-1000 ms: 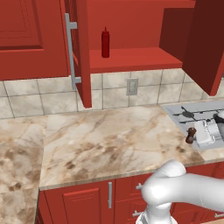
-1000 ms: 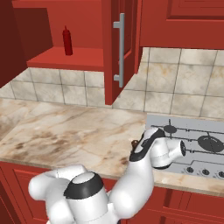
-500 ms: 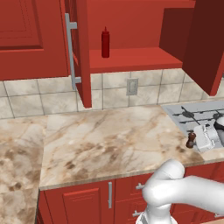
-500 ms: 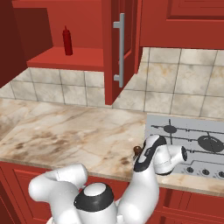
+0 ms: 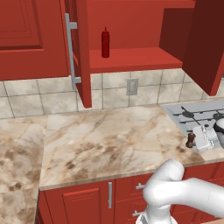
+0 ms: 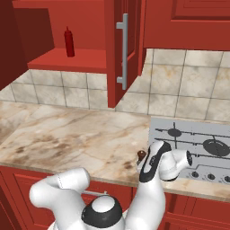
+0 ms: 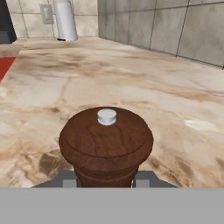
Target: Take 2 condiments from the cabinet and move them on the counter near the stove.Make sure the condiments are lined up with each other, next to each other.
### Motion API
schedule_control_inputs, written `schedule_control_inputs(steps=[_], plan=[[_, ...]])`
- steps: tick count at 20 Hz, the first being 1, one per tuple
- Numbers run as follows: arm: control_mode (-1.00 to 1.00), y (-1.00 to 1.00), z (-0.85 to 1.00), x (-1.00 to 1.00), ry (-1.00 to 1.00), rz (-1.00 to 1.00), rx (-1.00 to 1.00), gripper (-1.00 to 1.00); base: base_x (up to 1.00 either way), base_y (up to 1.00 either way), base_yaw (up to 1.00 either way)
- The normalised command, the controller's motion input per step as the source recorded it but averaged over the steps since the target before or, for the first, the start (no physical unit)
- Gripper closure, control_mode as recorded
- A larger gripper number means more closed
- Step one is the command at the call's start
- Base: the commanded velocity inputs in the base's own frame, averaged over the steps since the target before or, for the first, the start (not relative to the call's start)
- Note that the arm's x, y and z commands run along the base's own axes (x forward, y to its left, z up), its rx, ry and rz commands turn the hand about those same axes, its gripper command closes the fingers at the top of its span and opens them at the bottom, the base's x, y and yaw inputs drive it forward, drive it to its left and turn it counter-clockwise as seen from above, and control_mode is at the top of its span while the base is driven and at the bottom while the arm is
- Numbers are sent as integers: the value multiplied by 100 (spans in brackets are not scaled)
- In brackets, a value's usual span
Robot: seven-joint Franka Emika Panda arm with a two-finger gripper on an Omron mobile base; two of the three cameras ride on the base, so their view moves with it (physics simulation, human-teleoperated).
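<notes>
Wide beige marble-look counter (image 5: 109, 140) with brown veins runs beneath a wall of pale square tiles; a small grey wall outlet (image 5: 131, 86) sits in the tiling; red base cupboards with short silver handles (image 5: 110, 195) lie below the counter's pale edge; a flat silver-grey stove (image 6: 193, 139) with black burner grates adjoins the counter at the right. Tall glossy red wall cabinet (image 5: 83, 52) stands with its door swung out, its long vertical silver bar handle (image 5: 70, 50) facing the camera; on its red shelf (image 5: 131, 59) stands a slim red squeeze bottle with a pointed nozzle (image 5: 105, 43), upright and alone. Dark brown pepper-mill-shaped shaker with a small silver knob top (image 7: 106, 146) stands upright on the counter just beside the stove's near corner; the gripper (image 5: 196, 141) has its jaws closed on the shaker's body. The fingertips are largely hidden beneath the shaker's cap in the hand view; in the right base view the arm covers most of the shaker, leaving only its top visible.
</notes>
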Motion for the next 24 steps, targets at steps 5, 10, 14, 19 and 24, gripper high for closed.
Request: schedule_control_inputs(steps=[5, 10, 14, 19, 24], plan=[[-100, 0, -9, 0, 1, 1, 0, 100, 0, 0, 0], [-100, 0, -7, 0, 0, 1, 0, 100, 0, 0, 0], [-100, 0, -1, 0, 0, 1, 0, -100, 0, 0, 0], [-100, 0, 0, 0, 0, 1, 0, -100, 0, 0, 0], [-100, -2, 0, 0, 0, 2, 0, -100, 0, 0, 0]])
